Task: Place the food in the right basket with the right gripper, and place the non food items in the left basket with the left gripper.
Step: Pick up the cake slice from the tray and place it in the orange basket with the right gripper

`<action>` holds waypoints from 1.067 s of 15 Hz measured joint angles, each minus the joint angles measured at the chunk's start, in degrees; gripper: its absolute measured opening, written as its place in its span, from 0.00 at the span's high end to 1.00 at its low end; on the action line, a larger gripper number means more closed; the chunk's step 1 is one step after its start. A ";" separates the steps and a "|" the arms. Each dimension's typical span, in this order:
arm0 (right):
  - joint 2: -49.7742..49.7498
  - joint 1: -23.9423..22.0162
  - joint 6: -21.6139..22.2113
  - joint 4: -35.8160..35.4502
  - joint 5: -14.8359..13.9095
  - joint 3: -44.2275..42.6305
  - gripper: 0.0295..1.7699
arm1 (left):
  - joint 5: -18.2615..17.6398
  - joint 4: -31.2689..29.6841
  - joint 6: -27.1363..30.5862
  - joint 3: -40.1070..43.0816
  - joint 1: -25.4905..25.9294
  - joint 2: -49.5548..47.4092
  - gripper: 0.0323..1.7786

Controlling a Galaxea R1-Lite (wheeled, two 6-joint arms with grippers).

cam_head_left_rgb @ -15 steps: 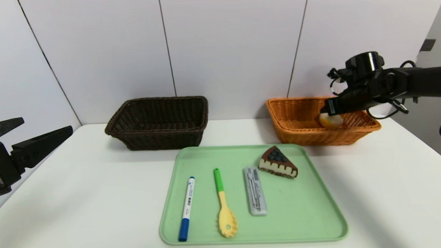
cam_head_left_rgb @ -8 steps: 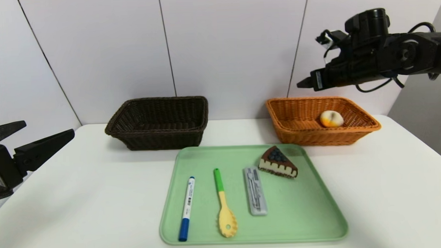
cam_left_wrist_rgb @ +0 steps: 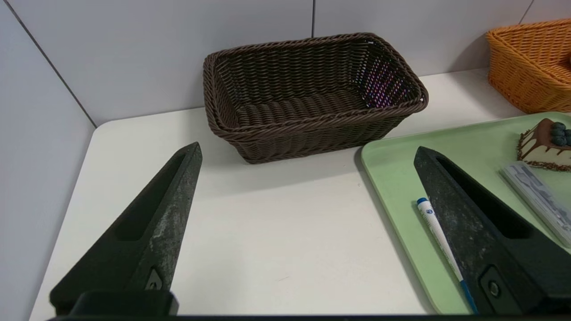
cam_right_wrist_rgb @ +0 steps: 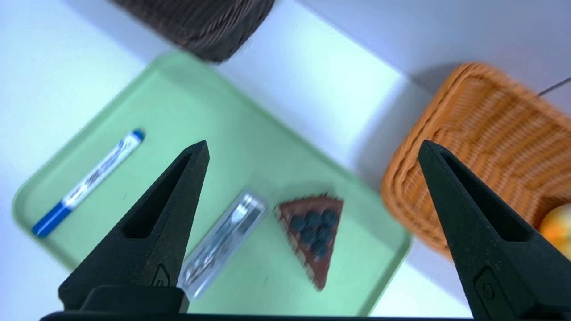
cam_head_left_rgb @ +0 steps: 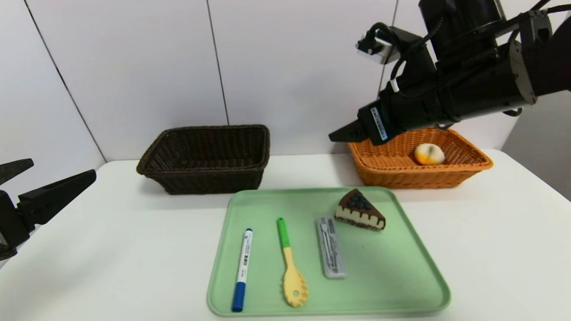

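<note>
The cream bun (cam_head_left_rgb: 428,153) lies inside the orange basket (cam_head_left_rgb: 395,168). Beside that basket, on the green tray (cam_head_left_rgb: 389,280), sit the cake wedge (cam_head_left_rgb: 359,210), grey case (cam_head_left_rgb: 330,247), yellow spoon (cam_head_left_rgb: 290,269) and marker (cam_head_left_rgb: 242,269). The right gripper (cam_head_left_rgb: 334,136) hangs above the basket's near-left corner, fingers spread wide, empty. Well apart from the basket, the left gripper (cam_left_wrist_rgb: 308,151) is also spread wide and empty.

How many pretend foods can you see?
2. The bun sits in the orange basket, and the cake wedge lies on the green tray, toward the orange basket. None seems hidden.
</note>
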 joint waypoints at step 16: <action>2.10 0.85 -0.40 10.01 1.68 12.98 0.04 | 0.01 0.00 0.18 3.08 -0.02 -2.15 0.05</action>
